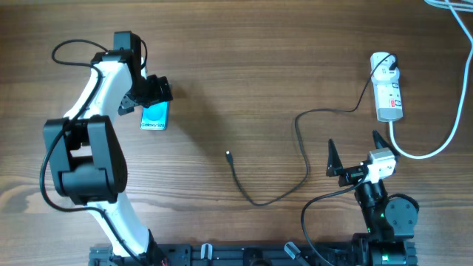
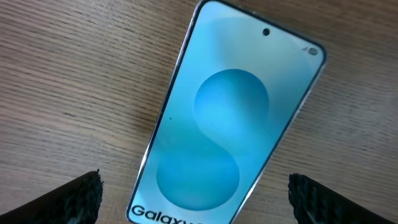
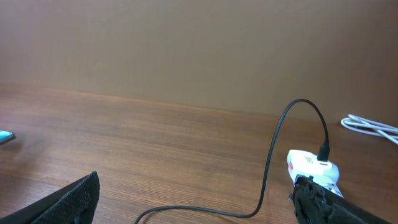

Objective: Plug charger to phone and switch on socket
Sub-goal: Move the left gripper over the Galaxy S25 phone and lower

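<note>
Showed brown wood-grain tabletop beneath all items. Found white-and-black left arm bent over tabletop's left part, w/ left gripper above phone. Saw pincer released in left wrist view, fingers splayed either side of handset, not touching it. Found smaller black right arm at lower right, w/ right gripper likewise released, jaws wide apart, grasping nothing, just beside cable loop. Traced thick white cord from socket round right edge. Traced thin dark grey charger cable from white plug adapter, seated in socket's far end, in loose S-curve across mid-table. Located white oblong power-strip socket at upper right, flat, well apart from phone. Located small rectangular blue-green-lit phone, "Galaxy" text at end nearest fingers, flat on wood at upper left. Spotted small metal connector tip lying free mid-table, between phone and right gripper, unplugged.
</note>
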Robot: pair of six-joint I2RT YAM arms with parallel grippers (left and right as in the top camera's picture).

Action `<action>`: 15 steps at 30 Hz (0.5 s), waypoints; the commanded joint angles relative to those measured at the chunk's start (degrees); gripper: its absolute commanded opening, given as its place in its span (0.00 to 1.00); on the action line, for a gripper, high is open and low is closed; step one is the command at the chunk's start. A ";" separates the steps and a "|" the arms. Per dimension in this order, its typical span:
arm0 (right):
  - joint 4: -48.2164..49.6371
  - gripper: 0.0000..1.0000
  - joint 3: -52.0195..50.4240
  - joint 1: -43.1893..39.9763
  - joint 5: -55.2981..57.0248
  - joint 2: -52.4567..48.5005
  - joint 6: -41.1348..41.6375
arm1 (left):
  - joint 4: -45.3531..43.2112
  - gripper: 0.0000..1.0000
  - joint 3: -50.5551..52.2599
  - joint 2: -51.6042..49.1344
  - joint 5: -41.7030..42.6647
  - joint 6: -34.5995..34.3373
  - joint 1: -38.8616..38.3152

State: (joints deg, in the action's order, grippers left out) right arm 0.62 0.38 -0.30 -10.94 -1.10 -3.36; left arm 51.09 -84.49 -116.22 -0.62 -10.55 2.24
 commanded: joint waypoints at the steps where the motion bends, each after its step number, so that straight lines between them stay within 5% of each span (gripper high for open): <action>1: 0.20 1.00 -0.09 0.24 -0.55 0.46 -0.76 | -0.59 1.00 -0.02 -1.70 0.07 4.09 -0.33; 11: 0.20 1.00 -0.09 0.24 -0.55 0.46 -0.76 | -10.60 0.99 9.09 -1.70 2.10 8.85 -0.85; 15: 0.20 1.00 -0.09 0.24 -0.55 0.46 -0.79 | -8.90 0.81 9.92 -1.70 6.99 8.70 -0.92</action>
State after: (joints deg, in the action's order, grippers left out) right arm 0.62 0.38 -0.30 -10.94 -1.10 -3.36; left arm 40.49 -76.97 -116.51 -0.19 -2.02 1.61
